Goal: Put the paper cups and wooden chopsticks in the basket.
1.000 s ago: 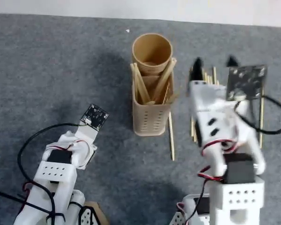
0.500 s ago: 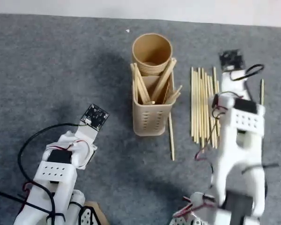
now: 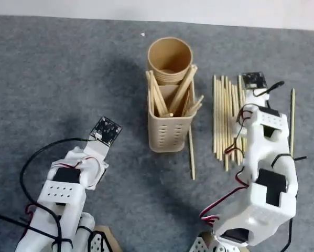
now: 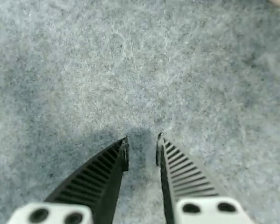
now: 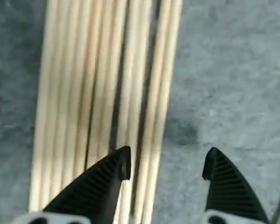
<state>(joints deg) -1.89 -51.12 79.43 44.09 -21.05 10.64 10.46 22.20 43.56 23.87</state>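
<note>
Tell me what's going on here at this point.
The right arm's end effector hangs open over the loose chopsticks lying on the grey mat beside the basket, one finger above the sticks, the other above bare mat; nothing is gripped. The basket already holds a paper cup and several chopsticks. One stray stick lies next to the basket. The left end effector sits slightly open over bare mat, holding nothing.
</note>
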